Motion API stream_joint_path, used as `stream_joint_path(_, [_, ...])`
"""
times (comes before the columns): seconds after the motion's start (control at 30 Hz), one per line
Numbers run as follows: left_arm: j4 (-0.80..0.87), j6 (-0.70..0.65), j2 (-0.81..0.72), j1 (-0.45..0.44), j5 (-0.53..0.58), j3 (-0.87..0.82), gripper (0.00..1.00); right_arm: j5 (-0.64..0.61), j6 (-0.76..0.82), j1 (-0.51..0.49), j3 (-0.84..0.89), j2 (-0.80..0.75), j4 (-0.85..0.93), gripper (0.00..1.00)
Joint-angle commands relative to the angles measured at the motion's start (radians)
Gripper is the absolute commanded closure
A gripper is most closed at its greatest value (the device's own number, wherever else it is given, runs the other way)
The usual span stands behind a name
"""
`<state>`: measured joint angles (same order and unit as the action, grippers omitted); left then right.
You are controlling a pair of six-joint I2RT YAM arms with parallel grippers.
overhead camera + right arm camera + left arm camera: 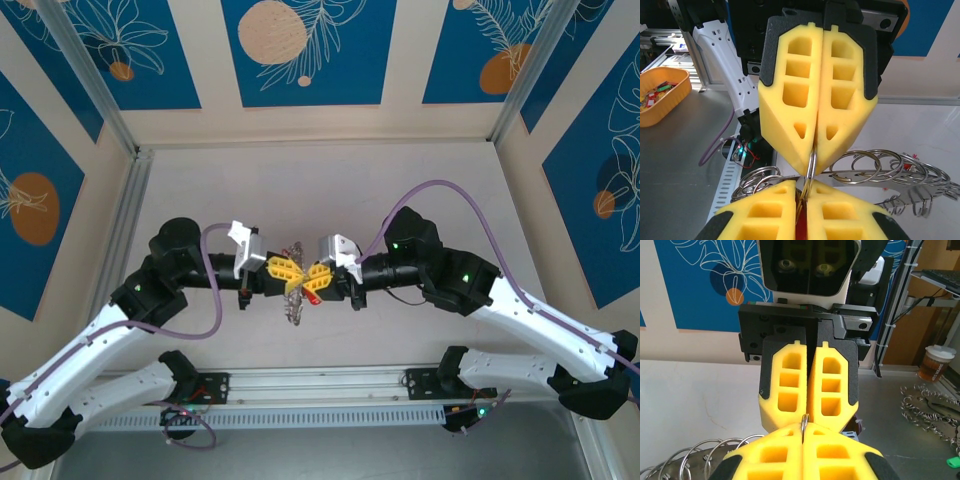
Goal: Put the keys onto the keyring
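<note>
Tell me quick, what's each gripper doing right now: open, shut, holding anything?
Left gripper: closed, pinching a ring of the keyring.
Right gripper: closed on the red key.

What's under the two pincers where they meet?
The keyring dangles as a silvery bunch beneath the left pincer and right pincer, a red key beside it. Whether key and ring are joined is covered by the pincers.

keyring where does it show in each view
Top external: keyring hangs at centre under the yellow fingers, beside the red key.
Left wrist: one loop low centre between the fingers; more loops bottom left.
Right wrist: loop low centre; bunch spreads right.
Shared landmark: those yellow fingers, meeting tip to tip.
</note>
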<state>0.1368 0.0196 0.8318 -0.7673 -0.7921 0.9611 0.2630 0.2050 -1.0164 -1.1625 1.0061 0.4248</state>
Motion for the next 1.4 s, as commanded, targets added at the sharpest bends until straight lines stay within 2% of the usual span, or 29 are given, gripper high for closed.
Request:
stream_joint_path(0.0, [-0.198,0.045,-0.017,0.021,-0.013,0.001,1.0,0.053,0.002,-0.007,0.027,0.024,0.03,0.9])
stream_joint_path(0.17, [-0.254,0.086,-0.01,0.028,-0.03,-0.014,1.0,0.053,-0.004,-0.003,0.033,0.033,-0.006,0.85])
stream_joint_path(0.43, [-0.217,0.08,-0.033,0.053,-0.031,-0.007,1.0,0.008,-0.011,0.006,0.068,-0.041,-0.061,0.83])
stream_joint_path(0.7, [-0.232,0.097,-0.036,0.075,-0.061,-0.003,1.0,0.005,-0.035,0.029,0.098,-0.084,-0.034,0.82])
stream_joint_path(0.9, [-0.222,0.096,-0.034,0.076,-0.072,0.005,1.0,-0.003,-0.034,0.034,0.096,-0.085,-0.041,0.86])
stream_joint_path(1.37, [-0.227,0.096,-0.017,0.077,-0.087,0.002,1.0,0.04,-0.054,0.037,0.108,-0.092,-0.132,0.86])
